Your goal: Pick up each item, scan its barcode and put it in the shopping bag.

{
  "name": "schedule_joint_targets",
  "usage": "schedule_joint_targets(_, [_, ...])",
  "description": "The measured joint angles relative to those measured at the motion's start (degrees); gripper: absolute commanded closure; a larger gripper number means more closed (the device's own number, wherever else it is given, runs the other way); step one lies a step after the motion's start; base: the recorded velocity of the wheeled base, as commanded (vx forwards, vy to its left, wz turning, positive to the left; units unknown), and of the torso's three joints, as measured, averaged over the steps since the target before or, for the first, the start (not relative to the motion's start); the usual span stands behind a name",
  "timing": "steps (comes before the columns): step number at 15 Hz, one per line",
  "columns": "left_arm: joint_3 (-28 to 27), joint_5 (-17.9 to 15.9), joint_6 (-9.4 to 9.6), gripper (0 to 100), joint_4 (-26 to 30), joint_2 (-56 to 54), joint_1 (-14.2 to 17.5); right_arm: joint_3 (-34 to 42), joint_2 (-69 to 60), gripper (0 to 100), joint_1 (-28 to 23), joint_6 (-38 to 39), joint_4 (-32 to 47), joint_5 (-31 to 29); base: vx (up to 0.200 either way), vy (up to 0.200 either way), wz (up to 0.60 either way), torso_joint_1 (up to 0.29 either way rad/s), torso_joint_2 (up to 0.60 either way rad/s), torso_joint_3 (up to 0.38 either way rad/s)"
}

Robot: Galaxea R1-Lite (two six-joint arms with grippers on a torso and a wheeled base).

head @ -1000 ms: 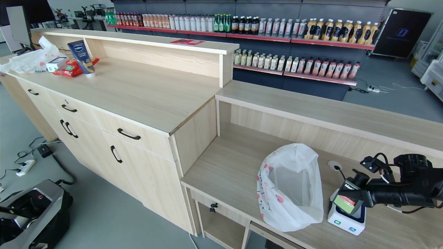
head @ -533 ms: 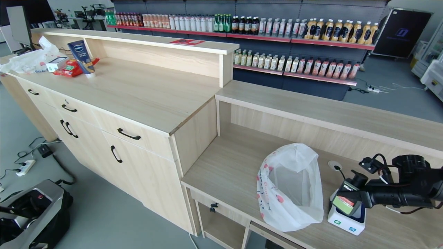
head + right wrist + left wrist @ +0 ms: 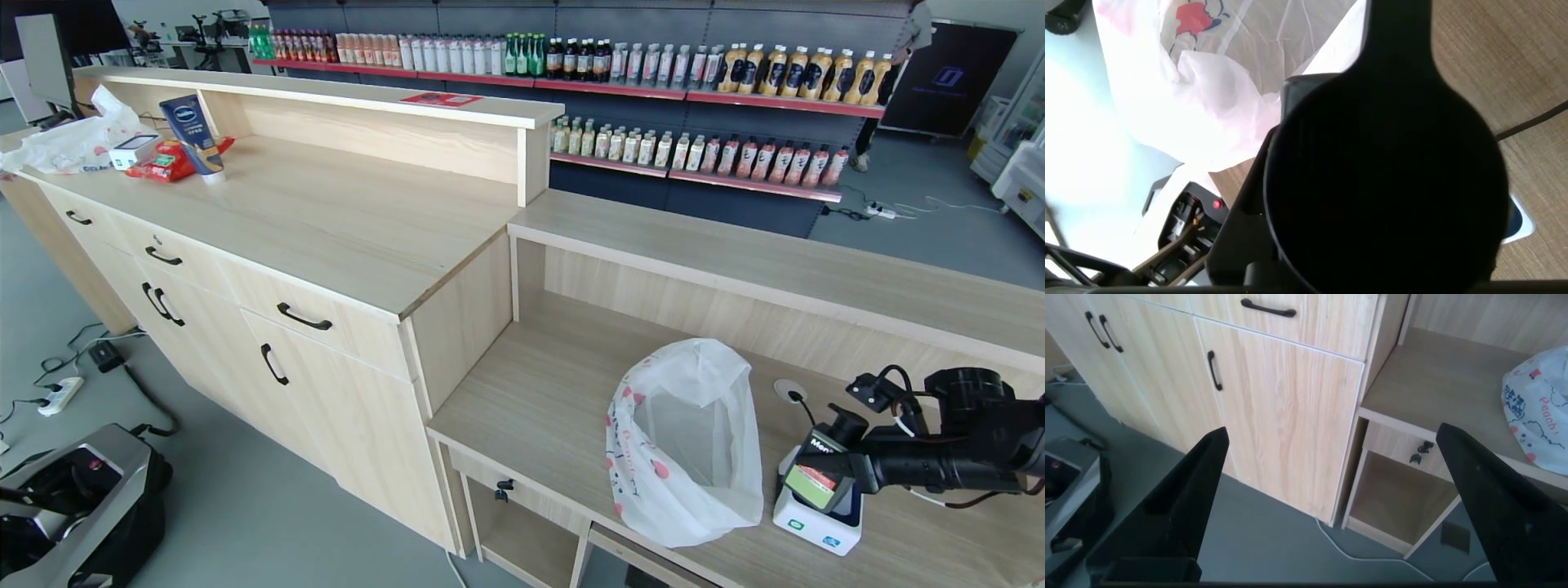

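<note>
Spanning the scene, a tall table (image 3: pixel 326 220) stands left and a lower table (image 3: pixel 539 392) right. The right arm (image 3: pixel 939 469) lies nearly level above the lower table's right end, pointing toward the shopping bag (image 3: pixel 682 441). The bag is white, thin plastic with red print, upright, mouth open, just beside the scanner (image 3: pixel 816 523). The scanner is a white box with a blue top. The right end effector (image 3: pixel 849 474) is clamped on a dark item (image 3: pixel 816 482) with a green and red label, held tilted just over the scanner. The left end effector (image 3: pixel 1333 431) is wide open and empty, above the floor by the cabinet doors. Far end of the tall table: blue tube (image 3: pixel 193 135) upright, red packet (image 3: pixel 167 161), small white box (image 3: pixel 135 151).
</note>
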Motion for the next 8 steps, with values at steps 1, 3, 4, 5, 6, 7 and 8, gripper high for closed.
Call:
schedule_joint_targets(1, [0.0, 0.0, -0.02, 0, 0.0, 0.0, 0.0, 0.1, 0.0, 100, 0.0, 0.0, 0.1, -0.1, 0.000, 0.000, 0.00, 0.000, 0.00, 0.000])
schedule_joint_targets(3, [0.0, 0.0, -0.02, 0, 0.0, 0.0, 0.0, 0.3, 0.0, 100, 0.0, -0.1, 0.0, -0.7, 0.000, 0.000, 0.00, 0.000, 0.00, 0.000])
schedule_joint_targets(4, [0.0, 0.0, -0.02, 0, 0.0, 0.0, 0.0, 0.3, 0.0, 100, 0.0, -0.1, 0.0, -0.9, 0.000, 0.000, 0.00, 0.000, 0.00, 0.000])
schedule_joint_targets(5, [0.0, 0.0, -0.02, 0, 0.0, 0.0, 0.0, 0.2, 0.0, 100, 0.1, 0.0, 0.0, -1.0, 0.000, 0.000, 0.00, 0.000, 0.00, 0.000])
schedule_joint_targets(6, [0.0, 0.0, -0.02, 0, 0.0, 0.0, 0.0, 0.1, 0.1, 100, 0.1, 0.0, 0.0, -1.0, 0.000, 0.000, 0.00, 0.000, 0.00, 0.000])
schedule_joint_targets(7, [0.0, 0.0, 0.00, 0, 0.0, 0.0, 0.0, 0.0, 0.1, 100, 0.1, 0.0, 0.0, -1.0, 0.000, 0.000, 0.00, 0.000, 0.00, 0.000])
schedule_joint_targets(8, [0.0, 0.0, 0.00, 0, 0.0, 0.0, 0.0, -0.2, 0.2, 100, 0.2, 0.0, 0.0, -1.0, 0.000, 0.000, 0.00, 0.000, 0.00, 0.000])
